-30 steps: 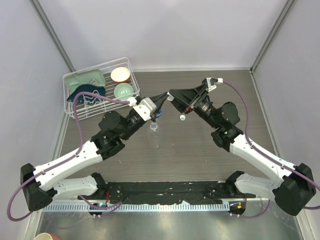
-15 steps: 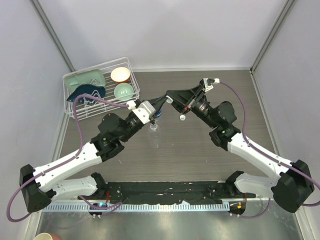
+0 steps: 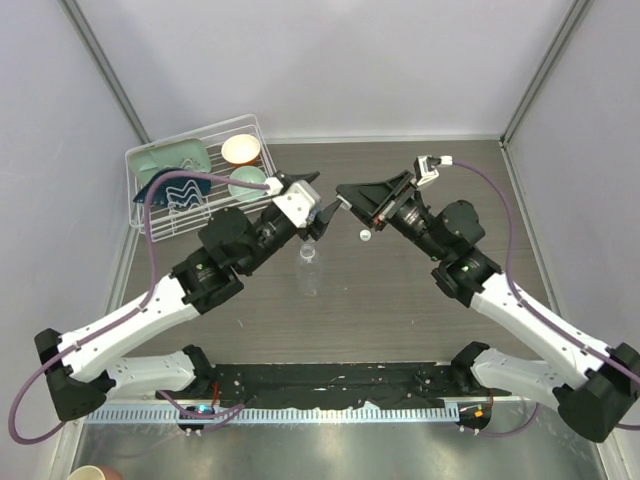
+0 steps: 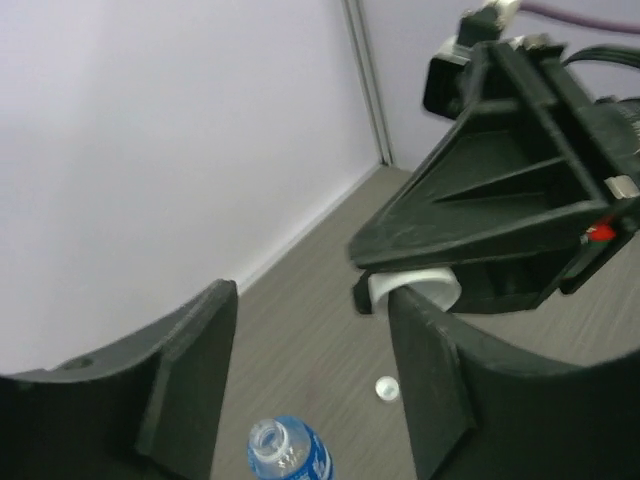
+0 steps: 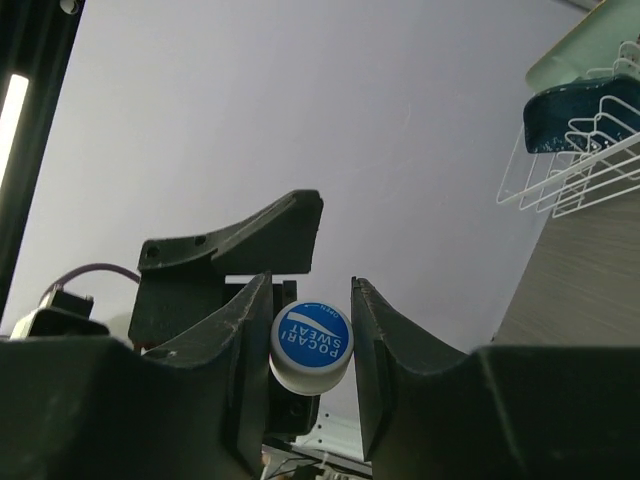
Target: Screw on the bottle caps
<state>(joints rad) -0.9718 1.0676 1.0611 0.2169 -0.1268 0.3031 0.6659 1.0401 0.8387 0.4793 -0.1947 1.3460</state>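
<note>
White plastic with a blue printed top: that small round screw cap [image 5: 310,346] is pinched between the fingers of the right gripper [image 5: 308,286], the two jaws closed snugly on its sides and its printed face turned back toward the wrist camera. So the threaded mouth looks to point outward, past the fingertips. Now the target: the small clear plastic bottle with the blue wrap label [image 4: 287,452] stands upright on the grey table [image 3: 400,300], neck open and pointing up. It sits low between the fingers of the left gripper [image 4: 308,305], which hang spread wide above it, one fingertip right up against the cap. The left arm is the nearer one to that bottle; the right, with the cap, sits just across, higher than the neck. For the cap to meet the threads, I'd say it must come down and turn mouth-down. A second small white cap [image 3: 366,236] lies loose on the table, and the plain clear bottle [image 3: 308,272] stands nearer the arm bases.
</note>
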